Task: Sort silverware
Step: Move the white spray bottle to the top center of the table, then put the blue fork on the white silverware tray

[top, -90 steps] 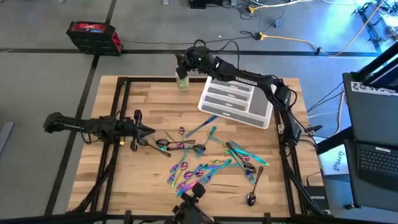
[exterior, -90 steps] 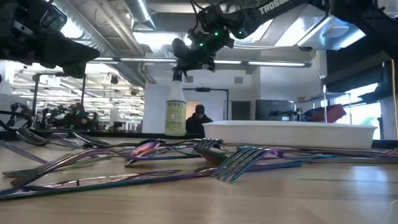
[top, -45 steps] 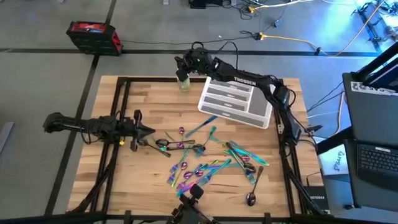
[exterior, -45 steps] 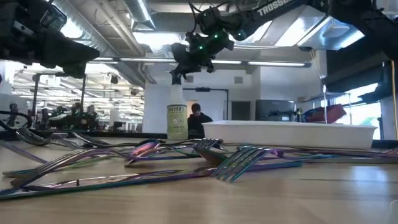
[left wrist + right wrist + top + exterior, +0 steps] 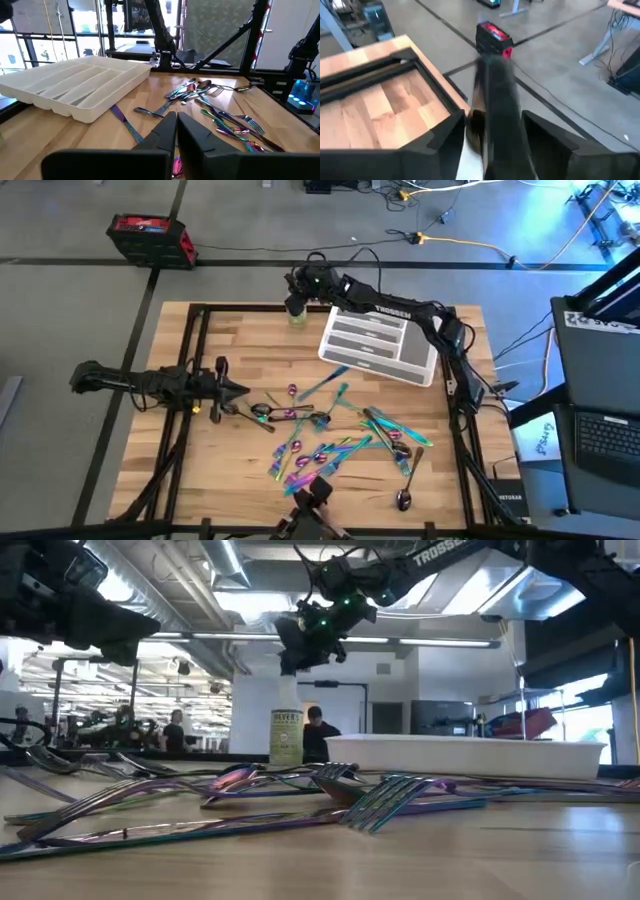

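On the wood table (image 5: 200,460), lower centre, the silverware (image 5: 330,442) looks thin, stiff and slippery, best pinched mid-handle; left gripper (image 5: 238,390) is closed empty, right gripper (image 5: 296,288) grips the bottle (image 5: 285,730).

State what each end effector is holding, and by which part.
The right end effector grips the spray bottle by its top. The left end effector is shut, holding nothing.

Both arms dark, near-black, jointed links. Right arm (image 5: 400,311) carries white TROSSEN lettering, black cables looping near wrist, small green lights there. Left arm (image 5: 150,383) plain dark, tapered black jaws.
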